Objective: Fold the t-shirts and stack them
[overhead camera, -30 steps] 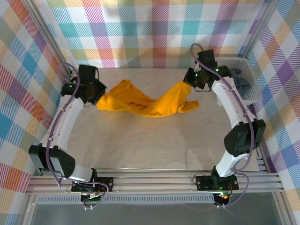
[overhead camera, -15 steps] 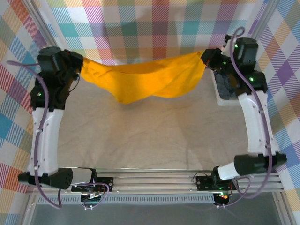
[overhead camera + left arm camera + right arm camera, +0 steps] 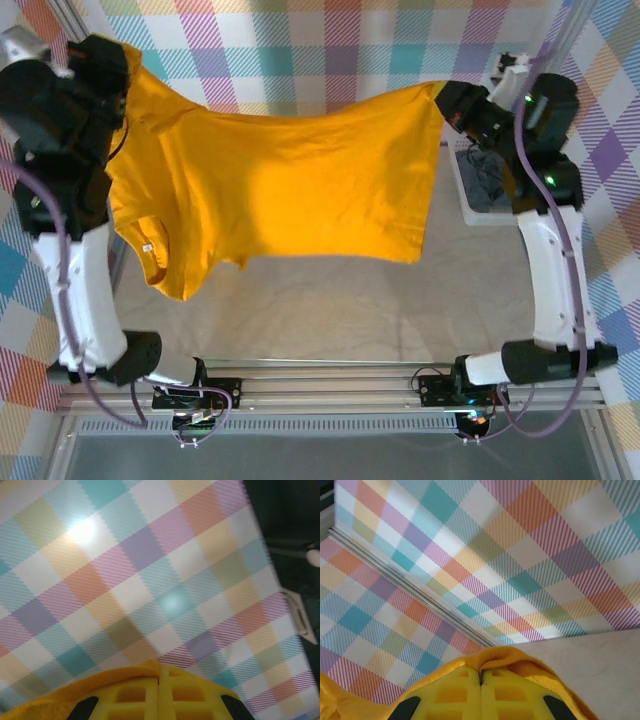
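Note:
The mustard-orange t-shirt (image 3: 290,185) hangs spread wide in the air between both arms, high above the table. My left gripper (image 3: 118,62) is shut on its upper left corner, and a sleeve dangles below at the left. My right gripper (image 3: 446,95) is shut on the upper right corner. In the left wrist view the yellow fingers (image 3: 195,692) meet with orange cloth (image 3: 75,700) pinched at their tips. Orange cloth (image 3: 520,657) also bunches over the shut fingers (image 3: 452,695) in the right wrist view. The dark slate-grey t-shirt (image 3: 488,185) lies in the basket.
A white lattice basket (image 3: 470,215) stands at the right edge of the beige table (image 3: 330,320). Checked cloth walls (image 3: 330,45) enclose the space on three sides. A metal rail (image 3: 330,385) runs along the near edge by the arm bases.
Both arms have lifted and pulled apart, raising the orange t-shirt off the table. It went from a crumpled strip to a stretched, hanging sheet.

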Available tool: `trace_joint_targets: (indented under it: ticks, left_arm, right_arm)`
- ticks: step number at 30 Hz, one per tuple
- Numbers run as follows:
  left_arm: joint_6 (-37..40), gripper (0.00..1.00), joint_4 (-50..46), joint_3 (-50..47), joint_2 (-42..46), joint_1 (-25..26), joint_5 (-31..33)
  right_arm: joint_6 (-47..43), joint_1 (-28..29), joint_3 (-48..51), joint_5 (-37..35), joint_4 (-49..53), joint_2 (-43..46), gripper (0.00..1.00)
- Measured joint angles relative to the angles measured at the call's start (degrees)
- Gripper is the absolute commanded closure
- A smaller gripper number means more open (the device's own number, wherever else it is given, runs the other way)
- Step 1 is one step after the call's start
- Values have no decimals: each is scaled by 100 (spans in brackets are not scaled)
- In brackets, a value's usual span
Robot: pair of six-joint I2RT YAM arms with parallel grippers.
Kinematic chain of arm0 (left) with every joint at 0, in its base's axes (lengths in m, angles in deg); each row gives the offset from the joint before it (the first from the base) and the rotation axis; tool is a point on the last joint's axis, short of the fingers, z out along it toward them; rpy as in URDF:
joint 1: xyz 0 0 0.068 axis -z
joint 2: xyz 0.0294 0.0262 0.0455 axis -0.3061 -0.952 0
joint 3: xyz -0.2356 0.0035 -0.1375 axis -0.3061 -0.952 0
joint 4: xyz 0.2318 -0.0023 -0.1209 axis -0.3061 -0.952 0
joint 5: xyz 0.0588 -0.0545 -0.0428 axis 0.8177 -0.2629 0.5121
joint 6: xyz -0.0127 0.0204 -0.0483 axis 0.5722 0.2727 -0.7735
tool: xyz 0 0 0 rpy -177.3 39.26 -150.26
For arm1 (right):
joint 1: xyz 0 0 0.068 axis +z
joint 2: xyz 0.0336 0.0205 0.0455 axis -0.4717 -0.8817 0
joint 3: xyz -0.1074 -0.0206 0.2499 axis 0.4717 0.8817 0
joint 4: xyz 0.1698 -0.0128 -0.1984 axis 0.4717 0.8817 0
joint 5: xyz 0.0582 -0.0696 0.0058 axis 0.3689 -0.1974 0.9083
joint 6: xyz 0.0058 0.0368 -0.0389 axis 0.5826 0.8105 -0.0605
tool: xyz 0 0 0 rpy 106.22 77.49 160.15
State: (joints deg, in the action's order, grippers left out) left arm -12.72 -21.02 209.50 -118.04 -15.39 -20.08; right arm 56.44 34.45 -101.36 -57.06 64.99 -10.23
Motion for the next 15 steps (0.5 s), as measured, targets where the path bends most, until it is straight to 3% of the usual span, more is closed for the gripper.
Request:
trace_joint_targets:
  ticks: [8,12,15]
  left_arm:
    - [-415,100,-229,645,-2238,-551,-1143]
    - [-678,100,-334,1482,-3029,-608,-1648]
    - [-863,100,-245,1836,-3062,-608,-1843]
  right_arm:
    - [299,-31,-638,466,-153,-1766,100]
    - [323,-66,-1707,564,149,-2406,100]
    - [326,-201,-2695,595,435,-2702,100]
